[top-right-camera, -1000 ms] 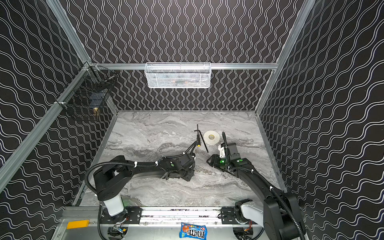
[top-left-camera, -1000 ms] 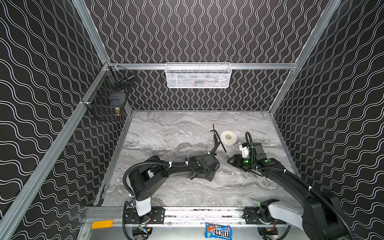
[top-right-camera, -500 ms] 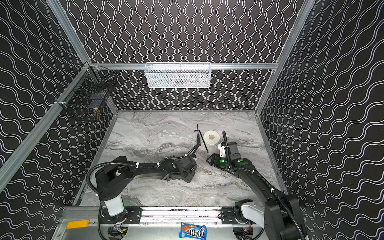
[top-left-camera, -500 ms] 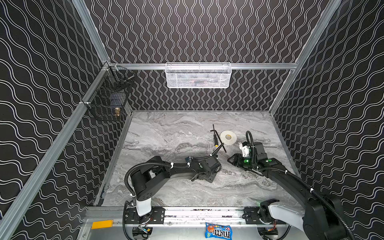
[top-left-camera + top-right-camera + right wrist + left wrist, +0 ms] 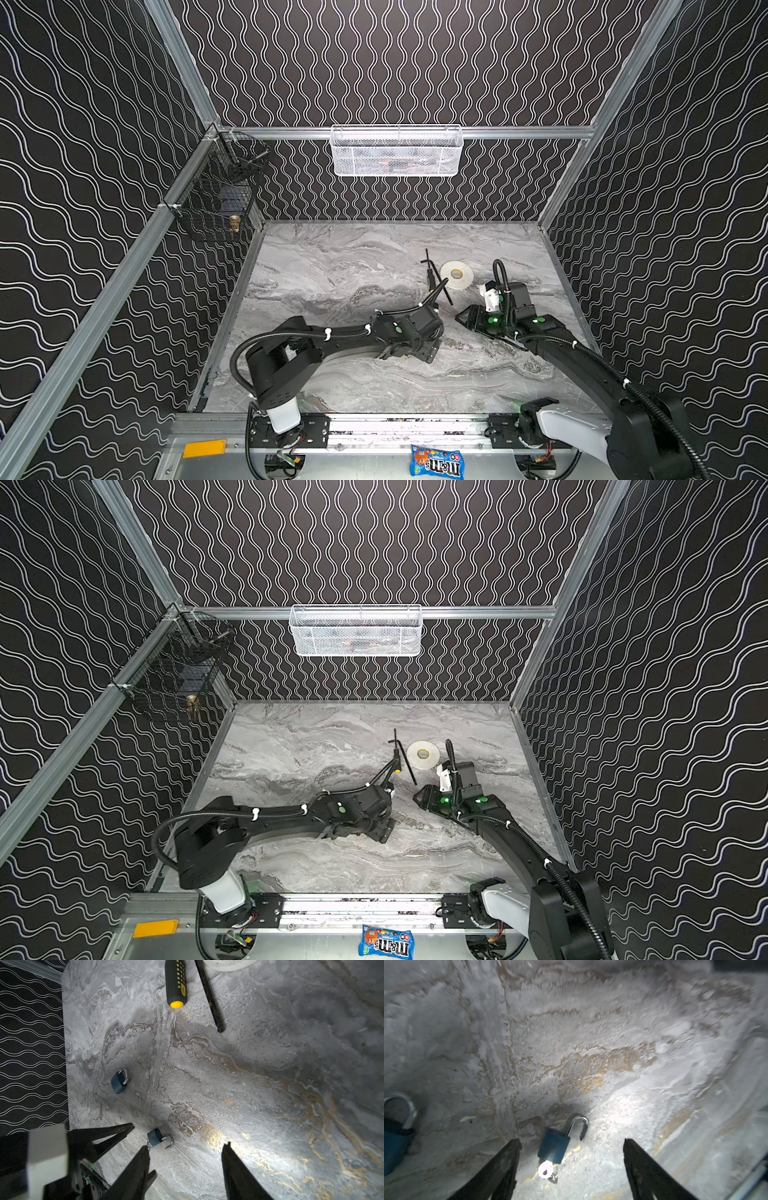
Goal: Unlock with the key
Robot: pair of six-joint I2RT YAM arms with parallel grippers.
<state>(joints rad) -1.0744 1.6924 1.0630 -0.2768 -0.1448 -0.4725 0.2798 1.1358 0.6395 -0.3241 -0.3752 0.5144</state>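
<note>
Padlock: the padlock lies flat on the table between the left fingers, touching neither. One end of its shackle is sprung free.
Key: the key sits at the keyhole end. Glare washes it out, so it is probably still seated.
Left gripper: the left gripper has its fingers spread wide and holds nothing.
Right gripper: the right gripper has its fingers apart and empty, just beside the same padlock.
Done: you can likely count the unlocking as finished.
Left: at most, draw your arms clear. A second padlock nearby stays shut.
Change: both arms sit almost where they were a second ago, and the left wrist looks only slightly shifted.
</note>
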